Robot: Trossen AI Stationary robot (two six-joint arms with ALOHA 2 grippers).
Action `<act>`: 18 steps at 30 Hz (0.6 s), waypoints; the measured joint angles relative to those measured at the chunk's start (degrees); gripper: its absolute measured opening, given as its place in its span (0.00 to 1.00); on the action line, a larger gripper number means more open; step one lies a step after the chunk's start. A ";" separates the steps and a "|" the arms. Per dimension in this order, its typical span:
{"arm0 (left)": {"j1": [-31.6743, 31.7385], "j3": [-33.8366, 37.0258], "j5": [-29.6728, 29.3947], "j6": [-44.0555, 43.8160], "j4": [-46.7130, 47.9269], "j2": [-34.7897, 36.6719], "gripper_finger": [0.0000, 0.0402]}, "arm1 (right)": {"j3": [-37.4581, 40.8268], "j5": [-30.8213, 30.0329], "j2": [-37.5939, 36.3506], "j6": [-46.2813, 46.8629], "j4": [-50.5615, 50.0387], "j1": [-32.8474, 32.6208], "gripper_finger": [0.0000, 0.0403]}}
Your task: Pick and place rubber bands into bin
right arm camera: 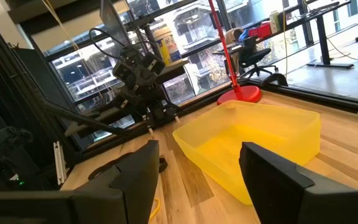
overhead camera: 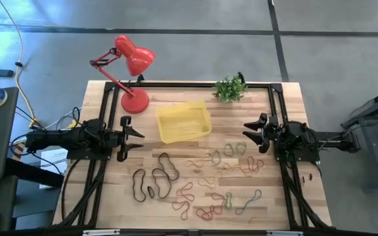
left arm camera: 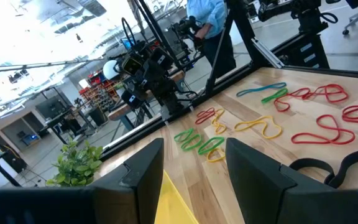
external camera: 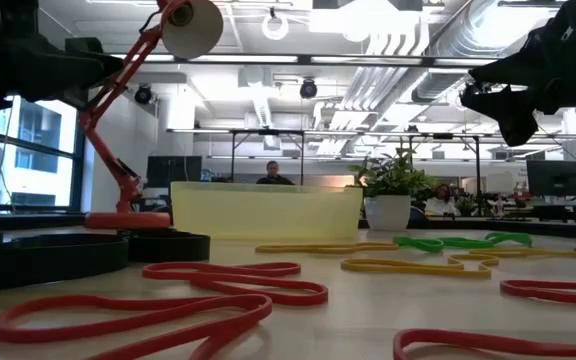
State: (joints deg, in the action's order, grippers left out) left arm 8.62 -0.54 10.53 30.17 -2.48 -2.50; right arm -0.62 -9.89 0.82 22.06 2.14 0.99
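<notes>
Both sets of jaws stand open and empty: the left gripper (overhead camera: pixel 138 137) hangs over the counter's (overhead camera: pixel 287 196) left edge, the right gripper (overhead camera: pixel 249 133) over its right edge, each pointing inward toward the other. Between them, slightly toward the far side, sits the bin (overhead camera: pixel 184 120), a shallow translucent yellow tray with rounded corners, its long side running roughly across the counter; nothing shows inside it. The rubber bands (overhead camera: pixel 202 180) lie scattered flat on the pale wood on the near side of both grippers. The larger black loops (overhead camera: pixel 155 182) curl nearer the left arm, while green and tan ones (overhead camera: pixel 231 152) lie just below the right gripper, so I'd judge the right arm the handier for those and the left for the black. Red, green and blue loops trail along the near edge. They look thin and floppy, likely awkward to pinch off the wood. A red desk lamp (overhead camera: pixel 130 65) and a small potted plant (overhead camera: pixel 230 88) stand at the far edge.
</notes>
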 joint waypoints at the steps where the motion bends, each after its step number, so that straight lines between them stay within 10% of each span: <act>1: 0.01 -0.01 0.01 -0.01 0.01 0.00 0.40 | -0.01 0.00 0.00 0.00 0.01 0.00 0.53; 18: 0.00 0.00 -5.21 -1.33 -4.49 0.00 0.40 | 0.00 0.00 0.01 0.00 0.00 0.00 0.53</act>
State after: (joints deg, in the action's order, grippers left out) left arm 8.62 -0.54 5.32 28.84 -6.97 -2.51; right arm -0.62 -9.89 0.84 22.06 2.13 0.99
